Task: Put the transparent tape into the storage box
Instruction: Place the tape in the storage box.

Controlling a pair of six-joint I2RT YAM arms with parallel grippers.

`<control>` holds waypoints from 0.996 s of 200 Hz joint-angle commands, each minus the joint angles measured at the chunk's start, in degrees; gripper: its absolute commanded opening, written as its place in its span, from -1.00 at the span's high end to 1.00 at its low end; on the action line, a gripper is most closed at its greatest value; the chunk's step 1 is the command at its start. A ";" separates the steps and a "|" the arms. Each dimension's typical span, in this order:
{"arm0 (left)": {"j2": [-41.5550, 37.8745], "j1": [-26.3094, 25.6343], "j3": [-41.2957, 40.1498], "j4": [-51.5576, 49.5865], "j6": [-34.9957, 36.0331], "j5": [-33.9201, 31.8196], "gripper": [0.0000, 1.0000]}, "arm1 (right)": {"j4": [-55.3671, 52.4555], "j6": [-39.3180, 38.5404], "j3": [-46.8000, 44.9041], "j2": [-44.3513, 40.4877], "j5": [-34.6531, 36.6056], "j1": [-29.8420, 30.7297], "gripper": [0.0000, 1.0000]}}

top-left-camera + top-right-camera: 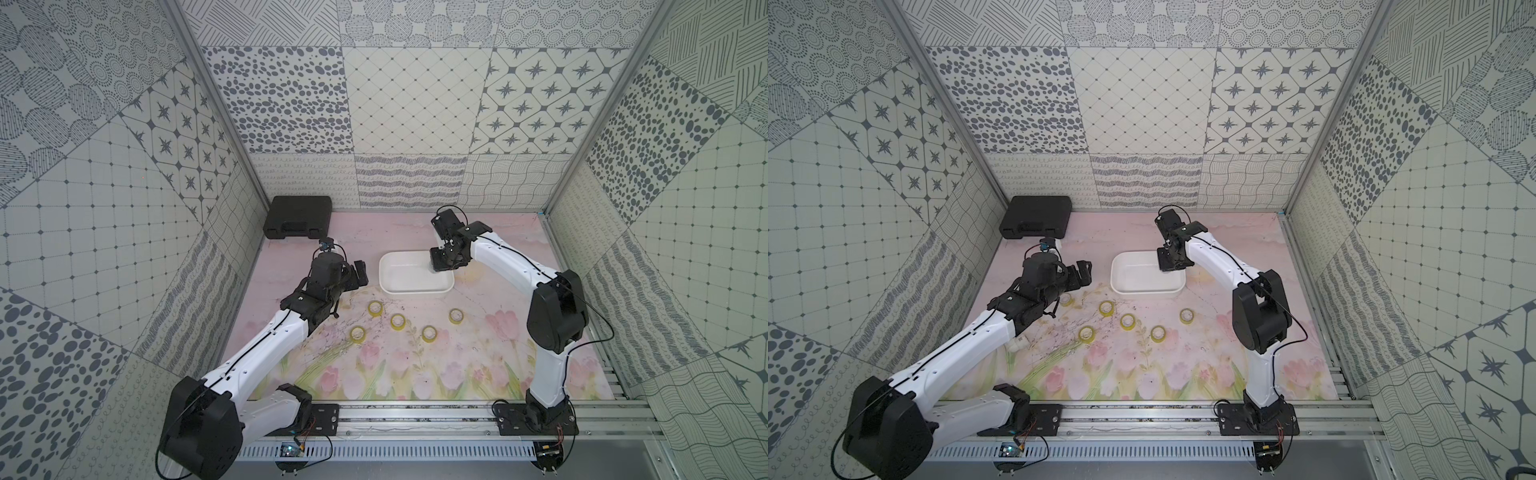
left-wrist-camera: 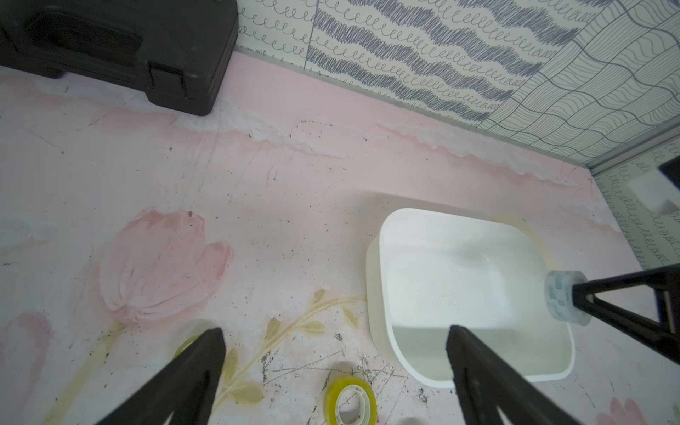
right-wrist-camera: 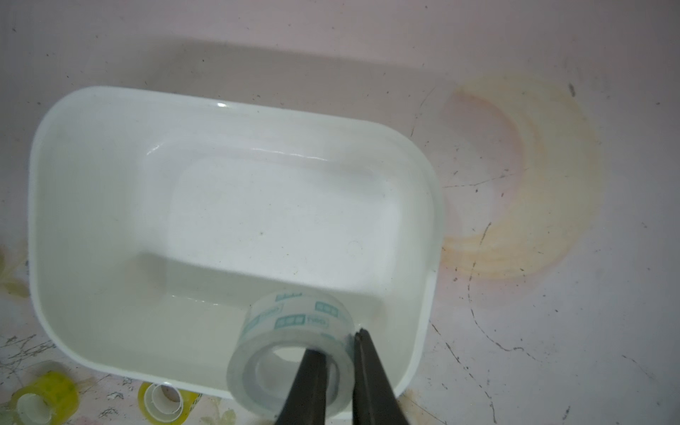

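1 colourless glossy see-through tape ring hangs over the white shallow plastic tub, its wall pinched by the right pincer. Release looks due: spread those jaws, while the left pincer waits spread wide.

**Fig.** Right claw poised over the end of the storage box nearest its own arm; its jaws cannot be made out here. Left claw, jaws apart, near the box's opposite end. Five yellow rings of transparent tape lie on the bench, on the arm-base side of both claws. A sixth ring shows partly, just below the left claw. Black case beyond the left claw, against the back wall.
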 commanded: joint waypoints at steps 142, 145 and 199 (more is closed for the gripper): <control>5.86 -0.14 5.31 -5.23 2.99 1.79 -0.98 | -0.41 -4.77 12.79 17.78 8.74 -0.38 1.00; 5.98 -0.16 5.31 -5.22 2.95 1.77 -0.98 | -0.45 -4.82 12.94 17.92 8.54 -0.49 1.00; 6.71 -0.11 5.76 -5.67 3.00 1.57 -0.97 | -0.50 -4.86 13.87 19.04 8.27 -0.64 0.71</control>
